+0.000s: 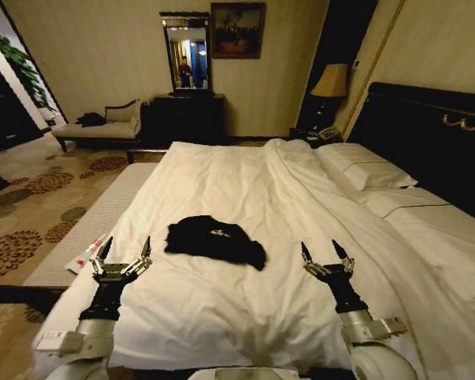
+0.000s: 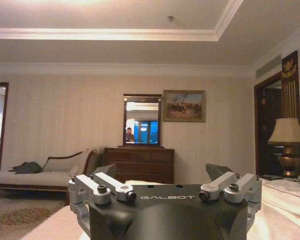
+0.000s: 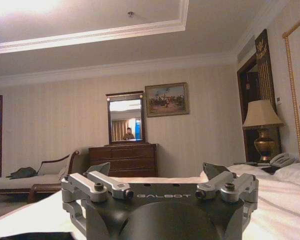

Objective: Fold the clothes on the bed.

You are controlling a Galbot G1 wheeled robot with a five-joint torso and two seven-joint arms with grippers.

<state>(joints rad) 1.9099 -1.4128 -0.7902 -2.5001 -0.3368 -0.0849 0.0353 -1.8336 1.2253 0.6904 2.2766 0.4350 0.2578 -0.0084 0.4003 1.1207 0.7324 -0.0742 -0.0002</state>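
The clothes are a crumpled black T-shirt with a bit of white lettering, lying on the white duvet of the bed near its front middle. My left gripper hovers open over the bed's front left part, left of the shirt and apart from it. On the other side, my right gripper is open too, right of the shirt, holding nothing. In the left wrist view the left gripper has its fingers spread; the right gripper in the right wrist view stands the same.
White pillows lie against the dark headboard on the right. A pale bench with a small white-and-red object runs along the bed's left side. A chaise, dresser with mirror, and lamp stand beyond.
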